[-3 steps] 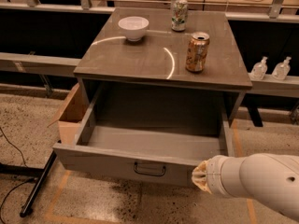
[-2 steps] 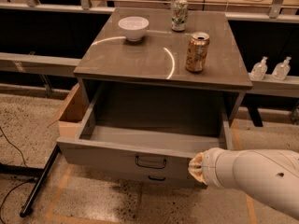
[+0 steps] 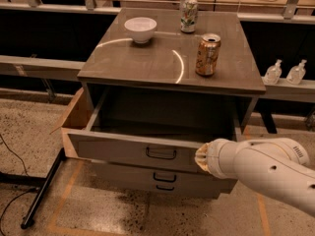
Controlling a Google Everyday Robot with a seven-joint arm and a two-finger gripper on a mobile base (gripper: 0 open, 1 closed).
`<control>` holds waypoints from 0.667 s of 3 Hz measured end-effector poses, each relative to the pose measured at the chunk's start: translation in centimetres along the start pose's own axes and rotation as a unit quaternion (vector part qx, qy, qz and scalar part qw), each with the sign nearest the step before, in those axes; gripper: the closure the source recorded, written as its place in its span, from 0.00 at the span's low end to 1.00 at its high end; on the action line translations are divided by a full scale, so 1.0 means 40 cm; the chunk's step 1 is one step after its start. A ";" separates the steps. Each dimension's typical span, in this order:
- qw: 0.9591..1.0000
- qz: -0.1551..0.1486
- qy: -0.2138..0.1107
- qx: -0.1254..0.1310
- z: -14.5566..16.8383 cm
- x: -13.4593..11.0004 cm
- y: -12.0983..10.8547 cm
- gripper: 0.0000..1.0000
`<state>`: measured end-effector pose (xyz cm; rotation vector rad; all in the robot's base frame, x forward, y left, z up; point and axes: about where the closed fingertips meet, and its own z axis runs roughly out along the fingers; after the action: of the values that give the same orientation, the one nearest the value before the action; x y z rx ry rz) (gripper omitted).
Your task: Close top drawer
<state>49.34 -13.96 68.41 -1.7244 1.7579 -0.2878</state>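
Note:
The top drawer (image 3: 123, 151) is a wide grey box drawer, partly pulled out of the grey cabinet (image 3: 172, 58), with a small dark bail handle (image 3: 161, 154) at the centre of its front panel. Its inside looks empty. My gripper (image 3: 199, 157) is at the end of the white arm (image 3: 266, 168), against the right part of the drawer's front panel, right of the handle. The second grey drawer (image 3: 162, 180) below it is partly open and has a like handle.
On the cabinet top stand a white bowl (image 3: 141, 28), a green-white can (image 3: 189, 15) and an orange can (image 3: 207, 54). A cardboard box (image 3: 74, 119) sits left of the cabinet. Two small bottles (image 3: 285, 73) stand on a shelf at right. A black stand leg (image 3: 42, 191) lies on the floor.
The top drawer has slid inward toward the cabinet, and less of its inside shows. My gripper and arm have moved forward with the front panel.

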 end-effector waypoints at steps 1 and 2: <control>1.000 -0.004 0.007 0.012 0.051 0.012 -0.064 1.00; 1.000 -0.016 0.017 0.016 0.118 0.022 -0.126 1.00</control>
<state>56.25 -14.02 67.45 -1.7357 1.7412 -0.3587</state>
